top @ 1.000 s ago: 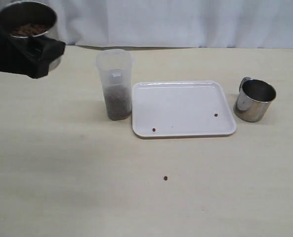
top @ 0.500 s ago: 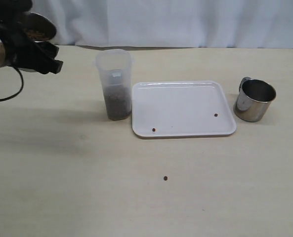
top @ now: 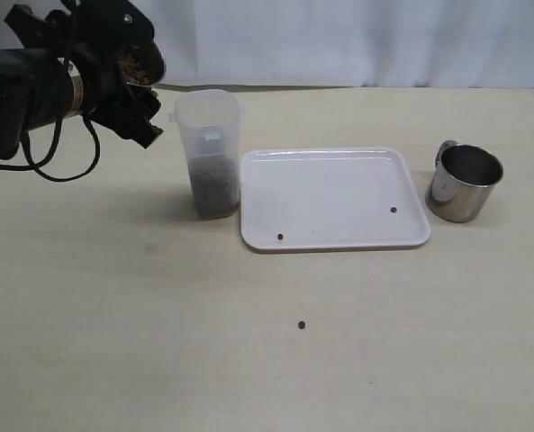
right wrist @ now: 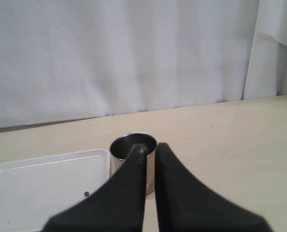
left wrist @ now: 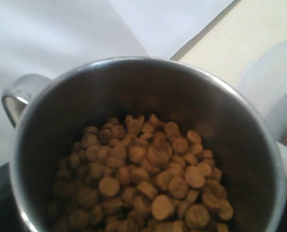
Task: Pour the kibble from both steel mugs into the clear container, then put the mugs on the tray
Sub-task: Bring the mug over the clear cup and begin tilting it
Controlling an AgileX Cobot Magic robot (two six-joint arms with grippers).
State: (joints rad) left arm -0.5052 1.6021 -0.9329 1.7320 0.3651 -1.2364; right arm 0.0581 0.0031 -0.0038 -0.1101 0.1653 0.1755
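Observation:
My left gripper (top: 130, 74) is shut on a steel mug (top: 143, 56), held in the air and tilted toward the clear container (top: 210, 121) just to its right. The mug (left wrist: 133, 79) is partly filled with kibble (left wrist: 153, 169). The container holds kibble (top: 215, 191) in its lower half. The second steel mug (top: 465, 184) stands upright right of the white tray (top: 339, 184) and looks empty. My right gripper (right wrist: 150, 147) hovers short of that mug (right wrist: 125, 144), fingers nearly together with nothing between them. It is outside the exterior view.
Two loose pellets lie on the tray (top: 280, 237) (top: 393, 210), and one pellet (top: 302, 325) lies on the tabletop in front of it. A white curtain hangs behind the table's far edge. The left arm's cable loops down left of the container.
The left arm has carried the mug rightward from the far left corner to just beside the container's mouth and tilted it toward the container. Everything else has stayed put.

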